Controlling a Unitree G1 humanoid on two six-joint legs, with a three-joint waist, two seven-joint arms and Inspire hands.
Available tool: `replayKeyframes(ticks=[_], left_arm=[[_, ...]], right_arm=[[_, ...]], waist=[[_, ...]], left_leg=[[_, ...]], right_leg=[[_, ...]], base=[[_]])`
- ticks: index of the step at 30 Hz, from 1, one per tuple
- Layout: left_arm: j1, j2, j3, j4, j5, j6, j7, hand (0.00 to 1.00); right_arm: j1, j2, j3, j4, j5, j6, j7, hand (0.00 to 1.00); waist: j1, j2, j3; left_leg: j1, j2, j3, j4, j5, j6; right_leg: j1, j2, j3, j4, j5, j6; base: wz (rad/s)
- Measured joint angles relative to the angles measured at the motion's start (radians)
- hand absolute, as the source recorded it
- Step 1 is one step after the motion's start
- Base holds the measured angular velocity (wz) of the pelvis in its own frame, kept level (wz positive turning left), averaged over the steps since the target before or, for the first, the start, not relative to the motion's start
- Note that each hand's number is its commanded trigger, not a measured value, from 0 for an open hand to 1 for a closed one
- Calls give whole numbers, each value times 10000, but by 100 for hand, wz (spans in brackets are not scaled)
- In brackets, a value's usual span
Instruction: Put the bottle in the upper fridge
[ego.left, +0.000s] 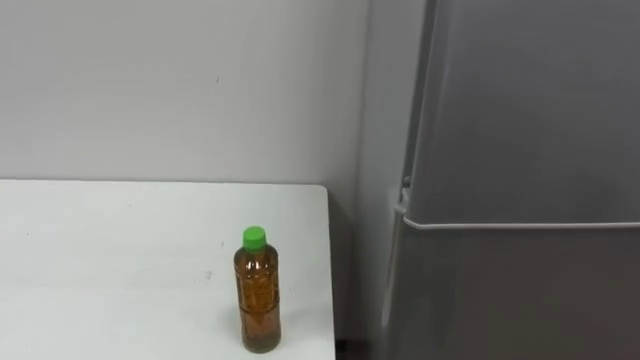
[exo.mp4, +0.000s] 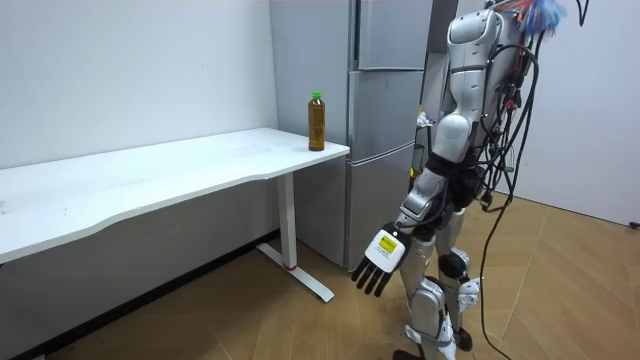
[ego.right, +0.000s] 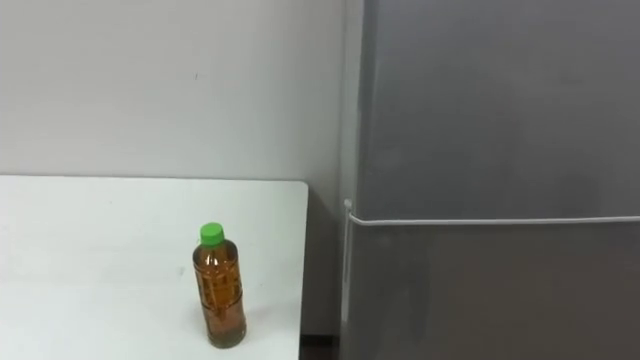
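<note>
On the white table (ego.left: 100, 260), close to its right-hand corner, a bottle (ego.left: 259, 295) of amber drink with a green cap stands upright. In the head camera's picture it sits at about six o'clock, and nothing touches it. At three o'clock from the bottle, just past the table edge, stands a tall grey fridge (ego.left: 520, 120). A horizontal seam divides its front, and the door above the seam (ego.left: 530, 100) is closed, as is the one below it.

From the room camera, the robot stands on the wooden floor facing the fridge front, with the table end at roughly ten o'clock from its body. Its left hand (exo.mp4: 380, 262) hangs low beside its thigh. The fingers are straight and slightly spread, pointing down, and they hold nothing.

By the look of it, no part of the task is done. The bottle has not been picked up and the fridge has not been opened. What is left appears to be reaching for the bottle, gripping it, opening the upper door, setting the bottle inside and closing up.
</note>
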Motion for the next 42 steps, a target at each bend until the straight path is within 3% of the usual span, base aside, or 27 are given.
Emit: replayKeyframes(ticks=[10, 16, 22, 28, 34, 38, 42], left_arm=[[322, -21, 401, 149, -1810, 21, -156, 0], [562, -44, 764, 140, -3210, 30, -118, 0], [538, -52, 1640, -62, -4343, 107, 518, 0], [530, 92, 1991, -560, -5585, 78, 1103, 0], [552, 86, 2389, -1860, -6361, 21, 1964, 0], [288, 210, 2639, -2859, -7439, -505, 2538, 0], [187, 217, 2656, -3294, -7618, -865, 2861, 0]], right_arm=[[87, 45, -232, -90, -76, 57, -114, 0], [112, 44, -318, 12, 24, 144, -191, 0], [89, 28, -433, -6, 2, 359, -215, 0], [104, -68, -690, -86, -94, 441, -317, 0], [94, -103, -795, -111, -336, 423, -397, 0], [139, -105, -836, -131, -414, 397, -463, 0], [365, -108, -935, -440, -427, 304, -459, 0]], waist=[[18, 7, 21], [87, 73, -10], [277, 158, -15], [284, 393, 58], [299, 582, 34], [465, 601, 26], [531, 606, 3]], left_leg=[[13, -12, -23, 9, -5, 2], [-78, -51, -87, 205, -33, 44], [-67, -62, -197, 216, -39, 53], [43, -68, -269, 183, -43, 59], [-7, -95, -271, 295, -42, 63], [16, -100, -252, 270, -42, 65], [24, -108, -252, 208, -42, 65]], right_leg=[[4, -28, -49, -44, -24, 28], [10, -66, -104, -134, -31, 31], [103, -74, -152, -100, -33, 34], [200, -88, -260, 7, -41, 47], [157, -108, -239, -19, -87, 66], [143, -115, -236, -7, -88, 66], [144, -118, -265, -4, -89, 69]], base=[[0], [4], [5], [3], [0], [0], [0]])
